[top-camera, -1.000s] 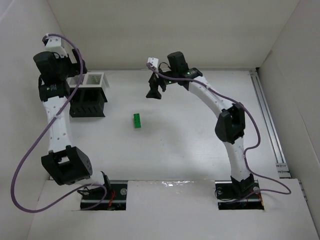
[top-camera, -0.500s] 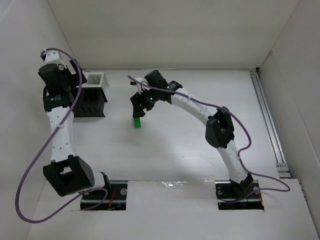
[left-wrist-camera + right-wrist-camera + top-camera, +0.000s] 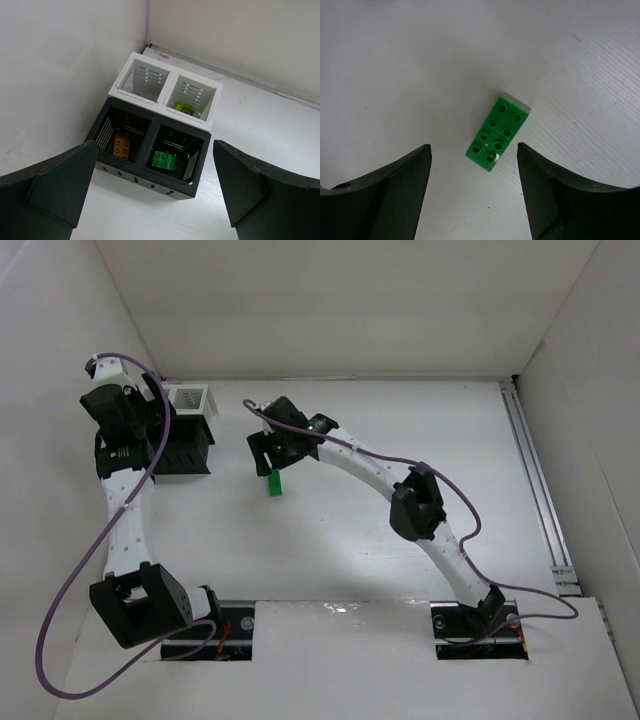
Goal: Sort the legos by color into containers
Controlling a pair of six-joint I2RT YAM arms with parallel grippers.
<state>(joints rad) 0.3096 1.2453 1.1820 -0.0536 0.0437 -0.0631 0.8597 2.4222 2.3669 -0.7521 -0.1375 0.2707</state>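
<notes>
green lego point(image 3: 498, 132) lies studs up, long axis diagonal, untouched between spread right end effector point(image 3: 472, 146) fingers.

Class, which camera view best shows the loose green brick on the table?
The right wrist view: the green brick sits central, studs clear. The top external view shows the green brick tiny; the left wrist view misses it.

The white table point(image 3: 450, 430) carries the black-and-white rack point(image 3: 190, 452) and, well apart, one green brick point(image 3: 274, 483).
</notes>
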